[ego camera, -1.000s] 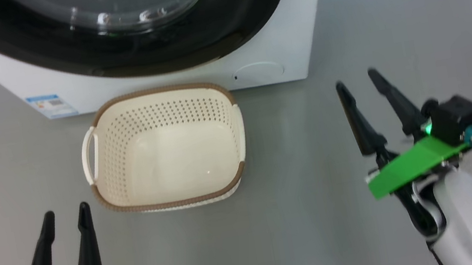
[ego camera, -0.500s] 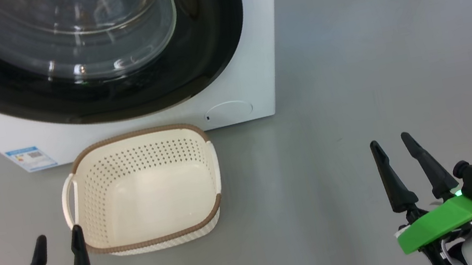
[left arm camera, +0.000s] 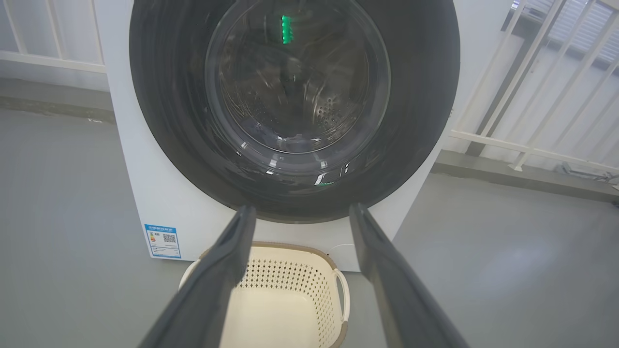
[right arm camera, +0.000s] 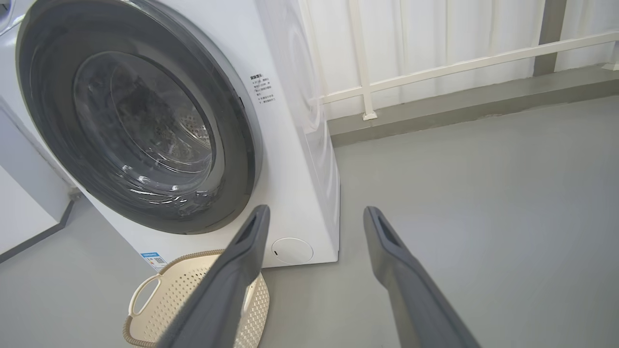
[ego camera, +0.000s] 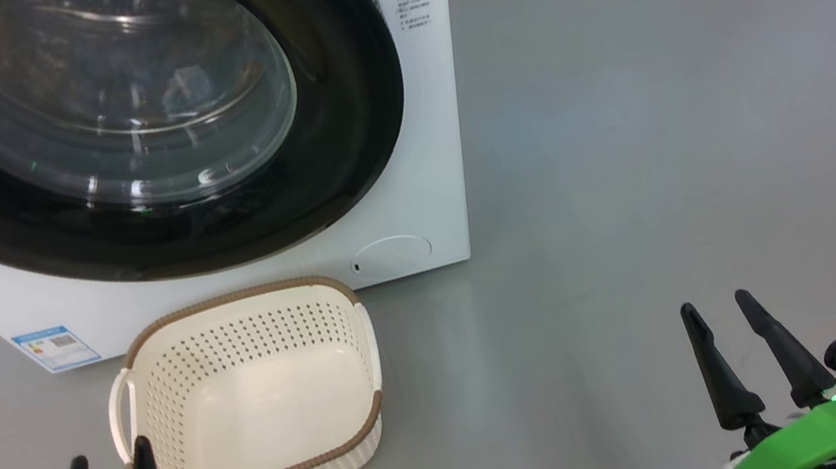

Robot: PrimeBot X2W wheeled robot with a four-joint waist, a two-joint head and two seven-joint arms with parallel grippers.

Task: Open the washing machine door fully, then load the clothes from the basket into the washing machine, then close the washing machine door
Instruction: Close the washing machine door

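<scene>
The grey floor (ego camera: 666, 142) carries the washing machine (ego camera: 436, 138), a big white box that takes up the upper left of the head view. The washing machine door (ego camera: 357, 151) is a wide glossy black ring lying shut and flat against the front. The bulging glass window (ego camera: 116, 106) at its centre shows the perforated steel drum behind it. What lies inside the drum is too dim and full of reflections to make out.

A white railing (right arm camera: 435, 72) runs behind the machine in the right wrist view. The basket (ego camera: 225, 299) stands upright on the floor just in front of the machine's lower edge, below the door, with its smooth cream bottom in plain sight.

The left claw (ego camera: 108, 454) hangs at the lower left, just beside the basket's near left corner. Its two dark fingers are spread wide and hold nothing. The right claw (ego camera: 714, 301) is at the lower right, well apart from the basket, also spread wide and holding nothing.

A round white cap (ego camera: 390, 257) sits low on the machine's front, and a blue label sticker (ego camera: 57, 348) is near its lower left corner.
</scene>
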